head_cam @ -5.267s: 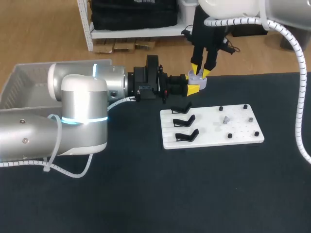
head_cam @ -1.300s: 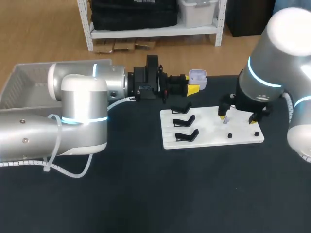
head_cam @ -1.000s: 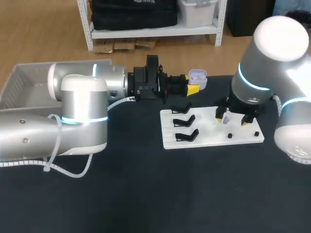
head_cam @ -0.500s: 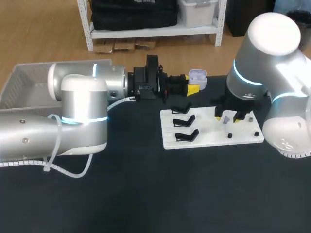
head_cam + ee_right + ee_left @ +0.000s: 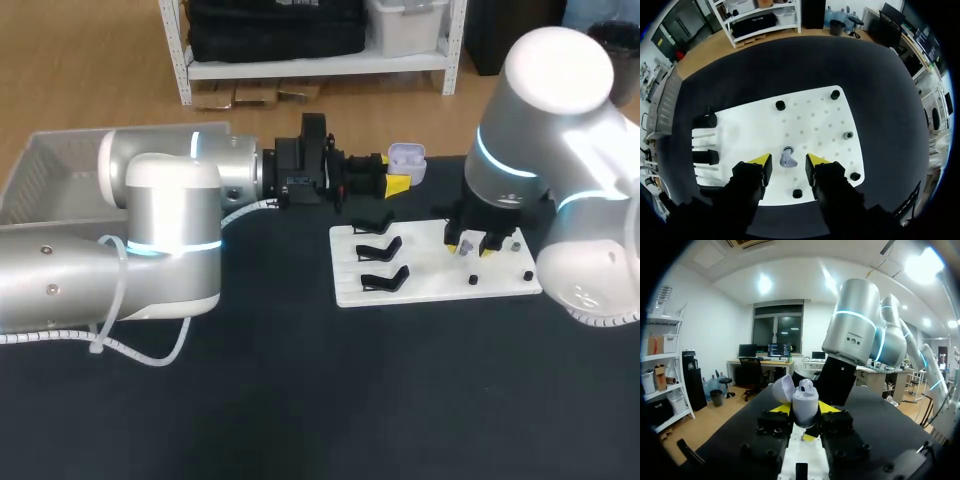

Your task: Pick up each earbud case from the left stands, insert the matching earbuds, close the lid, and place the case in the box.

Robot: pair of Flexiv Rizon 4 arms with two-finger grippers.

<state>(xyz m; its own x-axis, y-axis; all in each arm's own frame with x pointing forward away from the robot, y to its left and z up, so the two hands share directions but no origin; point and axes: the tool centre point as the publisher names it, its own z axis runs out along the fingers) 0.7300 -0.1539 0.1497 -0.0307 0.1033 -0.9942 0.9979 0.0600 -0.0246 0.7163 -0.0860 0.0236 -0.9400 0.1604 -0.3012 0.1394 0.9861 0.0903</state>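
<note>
The left gripper [image 5: 805,410] clamps the open earbud case [image 5: 805,401] while the right gripper [image 5: 786,165], fingers apart, straddles an earbud [image 5: 787,159] on the board [image 5: 815,120], so closing on it likely comes next.

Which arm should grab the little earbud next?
Right: the right gripper, open, straddles the earbud on the white board, while the left gripper is shut on the open case.
</note>
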